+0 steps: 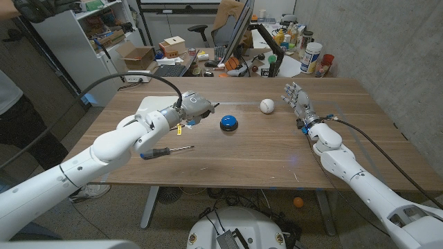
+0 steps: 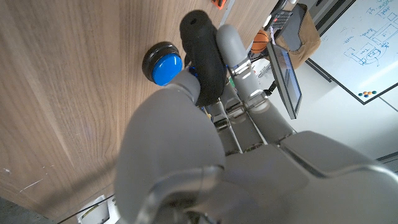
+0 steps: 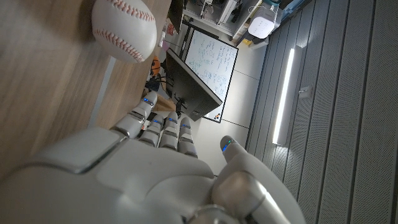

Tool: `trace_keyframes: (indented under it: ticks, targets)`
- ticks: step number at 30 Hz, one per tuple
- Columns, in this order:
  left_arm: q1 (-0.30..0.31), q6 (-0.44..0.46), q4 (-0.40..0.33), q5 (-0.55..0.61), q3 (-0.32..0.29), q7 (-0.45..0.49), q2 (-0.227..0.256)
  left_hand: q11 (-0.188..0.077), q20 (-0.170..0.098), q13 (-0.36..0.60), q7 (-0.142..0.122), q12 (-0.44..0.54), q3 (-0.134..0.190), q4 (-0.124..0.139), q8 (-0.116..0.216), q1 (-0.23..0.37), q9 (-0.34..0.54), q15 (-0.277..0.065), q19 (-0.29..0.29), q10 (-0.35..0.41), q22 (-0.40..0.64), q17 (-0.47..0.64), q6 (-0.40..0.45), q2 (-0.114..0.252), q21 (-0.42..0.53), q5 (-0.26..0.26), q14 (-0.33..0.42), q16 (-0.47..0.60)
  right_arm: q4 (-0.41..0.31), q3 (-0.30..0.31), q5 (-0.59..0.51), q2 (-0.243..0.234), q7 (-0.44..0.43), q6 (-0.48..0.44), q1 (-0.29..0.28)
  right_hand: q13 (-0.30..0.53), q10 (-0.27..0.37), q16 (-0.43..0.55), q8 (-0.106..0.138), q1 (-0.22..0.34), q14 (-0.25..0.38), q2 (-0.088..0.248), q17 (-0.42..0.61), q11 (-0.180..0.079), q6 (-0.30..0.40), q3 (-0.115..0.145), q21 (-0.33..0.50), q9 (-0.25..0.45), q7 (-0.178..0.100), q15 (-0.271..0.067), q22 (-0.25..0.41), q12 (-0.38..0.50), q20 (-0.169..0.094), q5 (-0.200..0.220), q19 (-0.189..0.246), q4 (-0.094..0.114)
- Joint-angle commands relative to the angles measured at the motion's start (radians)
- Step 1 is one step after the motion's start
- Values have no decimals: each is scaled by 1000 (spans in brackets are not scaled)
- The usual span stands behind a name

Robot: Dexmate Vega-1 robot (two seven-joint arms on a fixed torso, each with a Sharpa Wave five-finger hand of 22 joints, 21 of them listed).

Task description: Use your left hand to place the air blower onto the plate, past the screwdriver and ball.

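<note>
Grip is the main thing to read: the left hand (image 1: 192, 109) is closed around the air blower (image 2: 202, 55), whose black rubber bulb sticks out between the fingers (image 2: 233, 46) in the left wrist view. It looks lifted clear of the table, carried high enough to pass over what lies below. From the head camera the blower is almost wholly hidden inside the hand, so how firm the hold is cannot be judged there.

The hand hangs over the left part of the table (image 1: 242, 159). The pale plate (image 1: 148, 104) lies just beside it on its left, partly hidden by the forearm. A blue button (image 1: 228, 123) sits just beside it on the other side, and shows close under the bulb in the wrist view. The screwdriver (image 1: 163, 151) lies nearer the robot, under the forearm. The ball (image 1: 267, 105) is well apart, towards the right.

So the blower seems close to its goal. I judge that a short move towards the plate and a lowering remain, and the release is not yet done.

The right hand (image 1: 299, 101) stands at the right of the table near the ball, fingers upright and apart, holding nothing. It seems parked there to leave the job to the other 1.
</note>
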Motion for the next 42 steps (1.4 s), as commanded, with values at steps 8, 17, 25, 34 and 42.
trace_keyframes:
  ticks: [8,17,25,34,42]
  targets:
    - [-35,-3,86,-60,-8,80,27,-57,-27,2,-2,-10,-3,-2,-1,12,3,-146,-20,49,3,4,25,9,9,2,112,-5,41,-6,-2,14,10,6,23,5,5,-3,-2,-3,7,46,1,-1,9,-1,-2,4,-2,-28,4,0,-29,2,6,-1]
    - [-48,62,114,-66,-4,67,17,-55,-26,2,-1,-15,-3,1,-5,10,3,-145,-25,48,3,5,23,13,11,2,110,-9,52,-9,-3,18,15,8,31,5,5,-3,-2,-2,7,46,1,-3,8,-1,-2,4,-2,-30,4,0,-30,2,6,-1]
    - [-45,110,126,-76,-5,64,26,-55,-26,3,-1,-18,-3,-1,-7,12,3,-146,-26,49,3,6,25,14,13,2,112,-10,51,-9,-4,16,15,6,31,5,5,-3,-2,-2,7,46,1,-4,9,-1,-2,4,-1,-29,4,0,-30,2,6,-1]
    - [-40,170,142,-94,-13,72,36,-55,-27,3,-3,-21,-3,-3,-11,16,3,-145,-28,49,3,8,26,16,16,2,117,-11,52,-13,-6,17,16,3,34,5,4,-3,-2,-3,7,45,1,-1,8,-2,-2,4,-1,-28,4,0,-30,1,6,-1]
    - [-31,214,152,-102,-17,93,51,-55,-27,4,-4,-23,-1,-3,-12,19,3,-145,-29,51,3,9,28,19,17,1,122,-10,48,-15,-9,18,12,1,33,5,5,-3,-2,-3,8,44,1,-2,9,-2,-2,4,-1,-29,4,0,-29,1,5,-1]
